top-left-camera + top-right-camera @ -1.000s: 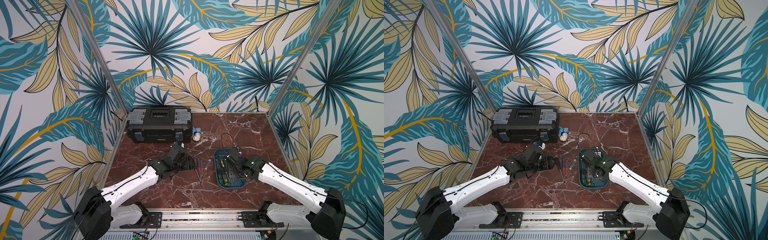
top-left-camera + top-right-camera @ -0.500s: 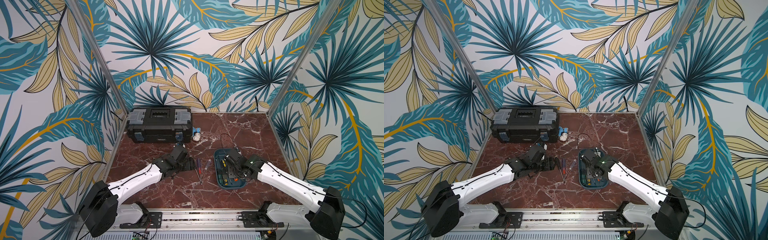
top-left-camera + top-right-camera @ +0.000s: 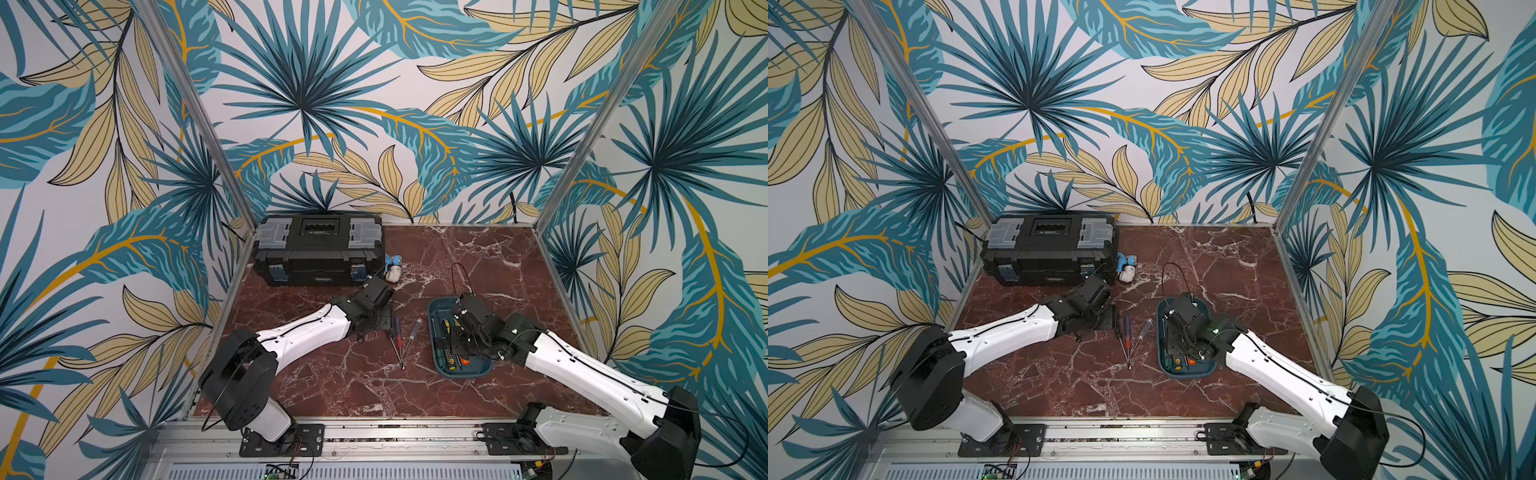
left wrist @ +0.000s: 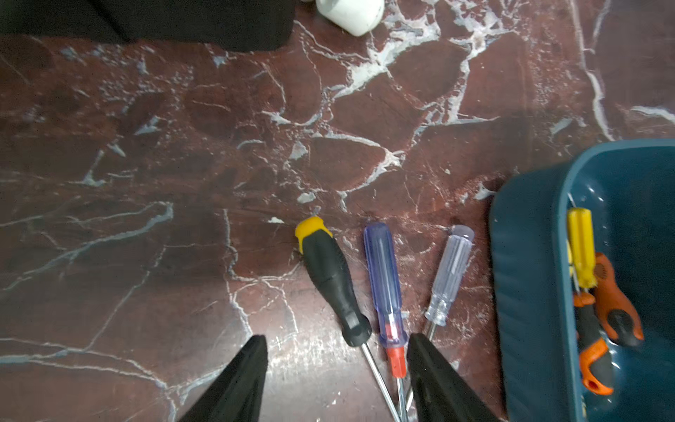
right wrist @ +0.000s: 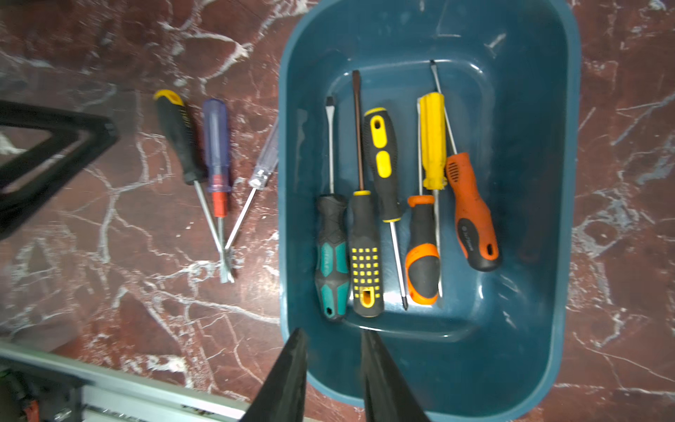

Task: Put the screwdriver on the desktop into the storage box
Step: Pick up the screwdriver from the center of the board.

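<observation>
Motion is slight: the released left end effector (image 4: 336,338) edged nearer three screwdrivers (image 4: 383,285) on the table (image 4: 164,164). Beneath the released, empty right end effector (image 5: 332,331), the storage box (image 5: 529,347) holds six more.

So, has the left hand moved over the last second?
Yes: the left hand has advanced toward the three loose screwdrivers, which lie unmoved on the desktop.

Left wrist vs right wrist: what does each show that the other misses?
Only left wrist: a white object and the black toolbox's edge. Only right wrist: the green-handled screwdriver inside the storage box, plus the aluminium rail. Both: the black-yellow screwdriver, blue screwdriver and clear screwdriver on the desktop, beside the box.
</observation>
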### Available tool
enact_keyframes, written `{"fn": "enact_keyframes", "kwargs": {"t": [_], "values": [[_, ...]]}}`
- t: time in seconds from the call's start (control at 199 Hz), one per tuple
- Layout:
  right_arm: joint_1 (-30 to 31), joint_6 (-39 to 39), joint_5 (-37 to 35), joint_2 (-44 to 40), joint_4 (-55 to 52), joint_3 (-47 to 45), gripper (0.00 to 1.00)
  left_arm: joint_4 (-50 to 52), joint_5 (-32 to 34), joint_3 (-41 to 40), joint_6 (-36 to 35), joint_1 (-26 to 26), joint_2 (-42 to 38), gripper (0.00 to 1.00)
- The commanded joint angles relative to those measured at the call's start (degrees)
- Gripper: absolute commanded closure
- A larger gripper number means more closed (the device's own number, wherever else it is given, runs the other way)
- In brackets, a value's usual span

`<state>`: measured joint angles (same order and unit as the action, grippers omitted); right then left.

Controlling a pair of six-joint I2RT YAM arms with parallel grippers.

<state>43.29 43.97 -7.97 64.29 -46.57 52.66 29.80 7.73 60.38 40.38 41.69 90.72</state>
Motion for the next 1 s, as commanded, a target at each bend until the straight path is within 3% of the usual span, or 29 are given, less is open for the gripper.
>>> {"fn": "enact_keyframes", "kwargs": {"t": [0.0,0.517,0.999], "values": [[0.3,0.9,1.4,-1.0,1.0,-1.2,0.69,4.5,4.1,4.0,-1.2,0.9,2.0,0.36],[0.4,1.2,3.9,1.7,3.1,-1.5,0.76,3.3,4.6,10.4,-2.2,1.7,12.7,0.36],[0.3,1.9,4.5,1.1,4.0,-2.6,0.78,7.7,6.1,13.8,-0.7,1.3,20.1,0.47]]}}
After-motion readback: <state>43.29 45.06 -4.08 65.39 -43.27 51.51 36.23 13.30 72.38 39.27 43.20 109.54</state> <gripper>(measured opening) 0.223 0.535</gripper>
